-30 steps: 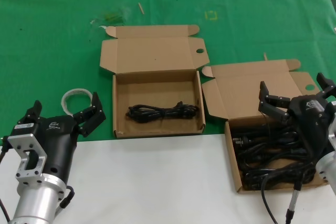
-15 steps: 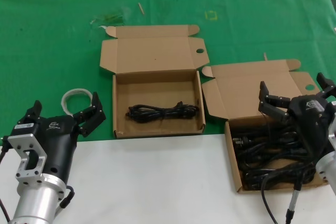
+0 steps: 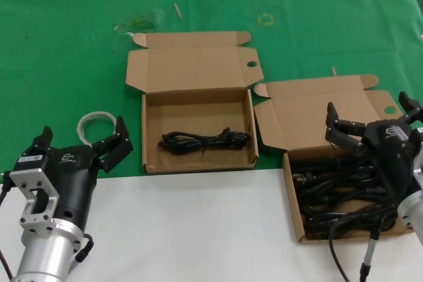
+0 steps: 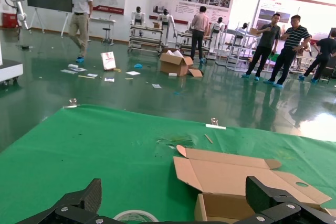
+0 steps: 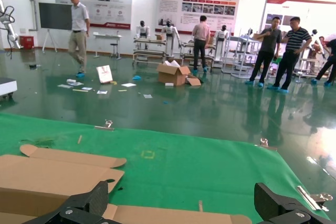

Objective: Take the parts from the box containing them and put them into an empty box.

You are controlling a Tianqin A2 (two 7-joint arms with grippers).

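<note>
Head view: the right gripper (image 3: 370, 123) hangs spread wide and empty over the full box (image 3: 294, 212) at four o'clock, its cords (image 3: 334, 203) directly beneath. They look limp, light and tangle-prone; pinching one bundle mid-length seems best. The left gripper (image 3: 82, 142) waits at eight o'clock, also wide. Farther, at twelve, the other box (image 3: 198, 107) holds one cord (image 3: 205, 141).

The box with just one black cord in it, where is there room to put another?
In the emptier box, bare cardboard lies behind the single cord bundle, toward the lid, and at the left end. The other box is crowded with tangled cords.
</note>
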